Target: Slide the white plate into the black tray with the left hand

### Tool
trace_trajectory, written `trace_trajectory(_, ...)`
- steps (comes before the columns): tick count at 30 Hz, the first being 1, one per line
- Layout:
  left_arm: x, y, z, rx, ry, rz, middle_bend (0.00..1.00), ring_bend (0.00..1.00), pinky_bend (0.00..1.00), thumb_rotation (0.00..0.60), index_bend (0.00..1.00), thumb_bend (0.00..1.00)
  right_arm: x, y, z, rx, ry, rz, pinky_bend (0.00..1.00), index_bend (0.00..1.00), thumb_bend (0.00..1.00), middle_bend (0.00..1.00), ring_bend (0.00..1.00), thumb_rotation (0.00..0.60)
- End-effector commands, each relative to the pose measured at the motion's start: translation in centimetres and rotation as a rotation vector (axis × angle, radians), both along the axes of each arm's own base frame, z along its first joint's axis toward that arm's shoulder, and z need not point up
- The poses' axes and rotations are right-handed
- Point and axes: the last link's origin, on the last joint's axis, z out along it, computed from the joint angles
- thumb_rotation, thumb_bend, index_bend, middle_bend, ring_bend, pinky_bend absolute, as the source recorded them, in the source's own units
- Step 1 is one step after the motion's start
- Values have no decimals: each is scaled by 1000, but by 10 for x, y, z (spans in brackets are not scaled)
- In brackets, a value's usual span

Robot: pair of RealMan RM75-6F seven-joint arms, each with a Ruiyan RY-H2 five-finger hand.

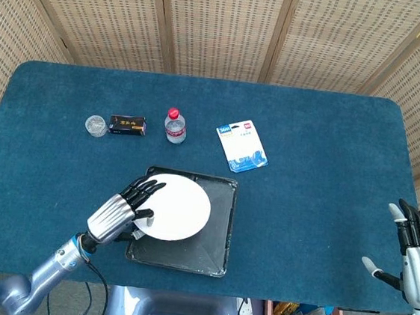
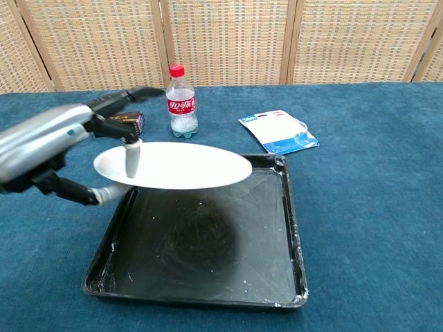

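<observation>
My left hand (image 1: 123,210) (image 2: 66,142) holds the white plate (image 1: 178,208) (image 2: 176,165) by its left rim, thumb underneath and fingers over the top. The plate hangs level in the air above the black tray (image 1: 212,240) (image 2: 208,256), over the tray's left and middle part, and casts a shadow on the tray floor. My right hand (image 1: 413,247) stays at the table's right front edge, fingers spread, holding nothing; it shows only in the head view.
At the back stand a red-capped bottle (image 1: 174,126) (image 2: 181,102), a black box (image 1: 128,125) (image 2: 135,122), a small clear jar (image 1: 95,125) and a blue-white packet (image 1: 242,146) (image 2: 279,132). Blue cloth covers the table (image 1: 321,177).
</observation>
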Motion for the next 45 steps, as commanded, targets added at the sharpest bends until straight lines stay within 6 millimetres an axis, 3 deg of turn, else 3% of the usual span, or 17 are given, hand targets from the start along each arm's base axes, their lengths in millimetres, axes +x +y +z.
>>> trace_trajectory(1,3,5,-13,-24,37,-22,0,0,0,600,705,431,0,-1,-1,0,4,-4,0,0,0,0,0,600)
trace_trajectory(12,8,18,-38,-101,147,-86,0,0,0,600,705,431,-1,-4,-6,8,19,-16,0,0,0,0,0,600)
trace_trajectory(14,6,19,-40,-99,174,-90,0,0,0,600,665,399,-1,-4,-6,8,20,-17,0,0,0,0,0,600)
trace_trajectory(15,5,19,-40,-97,189,-89,0,0,0,600,573,319,-1,-4,-6,8,21,-17,0,0,0,0,0,600)
trace_trajectory(16,4,19,-41,-97,210,-89,0,0,0,600,418,191,-1,-4,-6,8,21,-16,0,0,0,0,0,600)
trace_trajectory(18,4,18,-42,-110,219,-85,0,0,0,600,131,29,0,-4,-6,9,21,-15,0,0,0,0,0,600)
trace_trajectory(19,4,18,-42,-118,217,-82,0,0,0,600,33,0,0,-3,-6,10,22,-15,0,0,0,0,0,600)
trace_trajectory(20,5,18,-42,-120,213,-80,0,0,0,600,3,0,0,-3,-6,10,22,-15,0,0,0,0,0,600)
trace_trajectory(27,6,18,-26,-137,196,-58,0,0,0,600,0,0,0,-3,-6,12,21,-13,0,0,0,0,0,600)
trace_trajectory(39,-7,5,16,-272,392,13,0,0,0,600,0,0,2,-1,-6,11,21,-7,0,0,0,0,0,600)
trace_trajectory(45,-16,9,51,-206,414,40,0,0,0,600,0,0,3,-1,-7,14,22,-6,0,0,0,0,0,600)
